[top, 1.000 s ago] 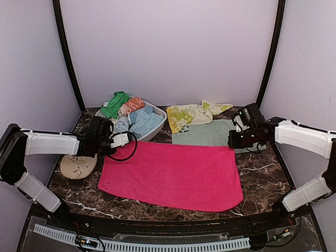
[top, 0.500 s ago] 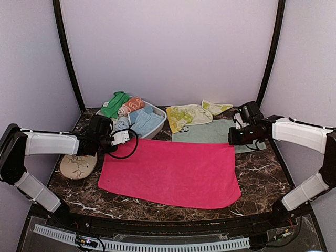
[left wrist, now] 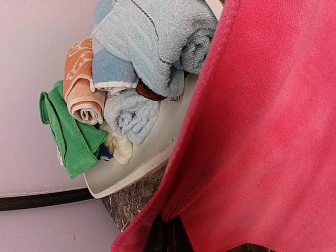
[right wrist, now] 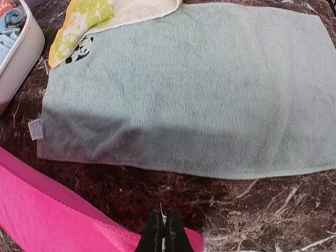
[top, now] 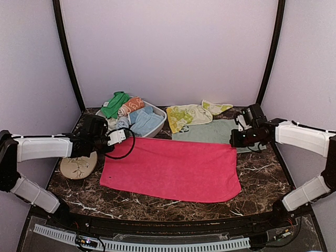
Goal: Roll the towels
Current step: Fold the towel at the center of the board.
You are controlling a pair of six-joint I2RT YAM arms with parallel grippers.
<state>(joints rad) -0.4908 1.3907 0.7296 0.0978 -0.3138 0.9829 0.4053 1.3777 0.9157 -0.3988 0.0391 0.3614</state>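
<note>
Pink towel (top: 170, 170): do I hold it, and how do I go on well?

— Yes, you hold it. Your left claw (left wrist: 168, 233) is clenched on the far corner that lies just beside the basin (top: 157, 125). Your right claw (right wrist: 163, 232) is clenched on the other far corner, well to the right of the basin. Between them the far edge runs straight, and the rest slopes down to the table, nearer to you than the basin. I think you are folding it for the roll. Keep both corners at one height and move them together, so the edge does not go crooked. Mind the mint towel (right wrist: 184, 89) just beyond your right claw, also right of the basin, and do not catch it.

— What changed in the last second?

— Little. The near edge has crept away from you and the cloth looks flatter. Your left arm rose a bit. Both claws stayed shut.
</note>
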